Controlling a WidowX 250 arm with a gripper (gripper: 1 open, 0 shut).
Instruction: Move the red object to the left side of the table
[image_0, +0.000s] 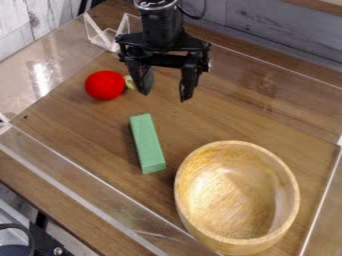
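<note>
Three things rest on the wooden counter (254, 95): the red object (104, 85) at the left, a green block (146, 142) mid-counter, a wooden bowl (238, 194) at the right. The arm's jaws hang spread and empty, just right of the red object.

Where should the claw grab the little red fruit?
Probably around the middle of the red fruit, coming straight down from above. It is round and sits free on the table, so the open claw could close on its widest part from both sides.
</note>
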